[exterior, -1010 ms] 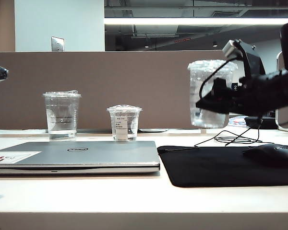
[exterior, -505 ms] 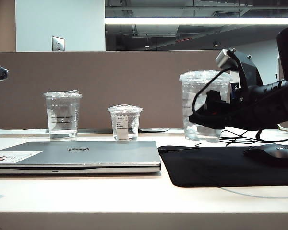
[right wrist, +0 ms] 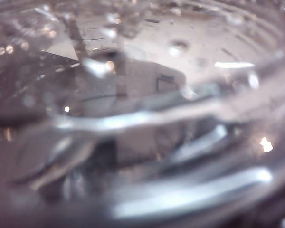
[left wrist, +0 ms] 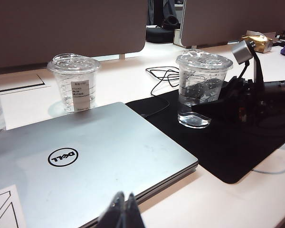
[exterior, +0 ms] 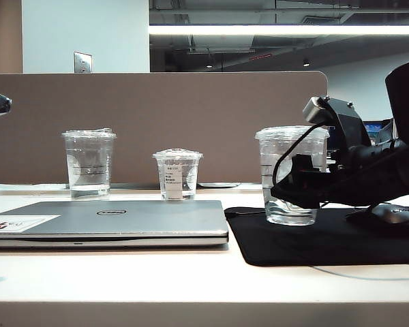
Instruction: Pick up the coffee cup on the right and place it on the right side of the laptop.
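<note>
Placing step, by the look of it nearly done; next calls for spreading the right claw gently and drawing back level, without tipping or dragging. Broad pale table [exterior: 123, 279], smooth and matte. On it, laptop [exterior: 109, 221]: flat, slim, brushed silver-grey, lid shut, round logo. Just beside its right edge, black mat [exterior: 313, 245], soft-looking, dull, rectangular. Over the mat, right claw [exterior: 290, 191], black and hard-edged, pinching the cup [left wrist: 202, 71] low on its wall. Cup upright, base seemingly touching the mat, right of the laptop: tall, tapered, thin clear plastic, flat clear lid, a little water inside; likely slippery and easily squeezed. Further back, lined cup [exterior: 88, 163] and short cup [exterior: 177, 176], both clear and lidded. Left claw [left wrist: 124, 211] above the laptop's near edge, dark tips apparently pressed together, holding nothing.
</note>
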### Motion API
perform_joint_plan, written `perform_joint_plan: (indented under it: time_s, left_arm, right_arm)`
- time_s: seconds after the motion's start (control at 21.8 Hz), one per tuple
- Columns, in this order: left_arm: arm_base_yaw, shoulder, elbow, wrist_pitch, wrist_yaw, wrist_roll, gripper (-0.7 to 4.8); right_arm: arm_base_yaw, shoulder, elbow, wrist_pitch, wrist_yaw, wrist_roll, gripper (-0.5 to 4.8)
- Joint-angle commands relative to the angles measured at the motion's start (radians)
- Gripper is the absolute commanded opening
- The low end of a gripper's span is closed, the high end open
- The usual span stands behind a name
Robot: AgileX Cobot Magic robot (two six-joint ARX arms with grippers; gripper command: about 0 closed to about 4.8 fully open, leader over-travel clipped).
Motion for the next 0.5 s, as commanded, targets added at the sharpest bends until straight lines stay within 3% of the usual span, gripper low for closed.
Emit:
perform_joint_plan:
  time_s: [0.05, 0.5]
  left_arm:
    - [0.0, 0.0, 0.003, 0.008, 0.001, 0.002, -0.05]
    - [0.0, 0.0, 0.003, 0.008, 0.0, 0.002, -0.05]
  right_arm:
    - [0.002, 0.027, 0.011, 0.111, 0.003, -0.004, 3.35]
    - [0.002, 0.076, 0.015, 0.12, -0.002, -0.007, 3.37]
